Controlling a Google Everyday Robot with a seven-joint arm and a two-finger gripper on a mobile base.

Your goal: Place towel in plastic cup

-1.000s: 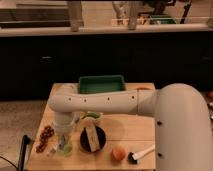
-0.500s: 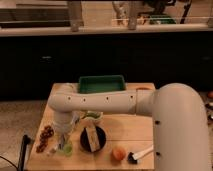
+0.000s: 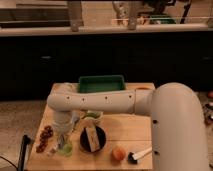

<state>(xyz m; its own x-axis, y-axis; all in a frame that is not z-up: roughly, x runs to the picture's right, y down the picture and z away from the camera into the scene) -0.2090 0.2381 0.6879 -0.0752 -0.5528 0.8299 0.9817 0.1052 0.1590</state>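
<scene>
End effector [image 3: 64,134]: low at the near left of the worktop [image 3: 125,132], just above the green plastic cup [image 3: 65,149]; grip state cannot be told, towel not distinguishable.
Left: red grapes [image 3: 45,139].
Right: black bowl [image 3: 93,140], orange [image 3: 118,153], brush [image 3: 140,155].
Far edge: green tray [image 3: 101,83].
Behind: dark cabinets [image 3: 150,60].
</scene>
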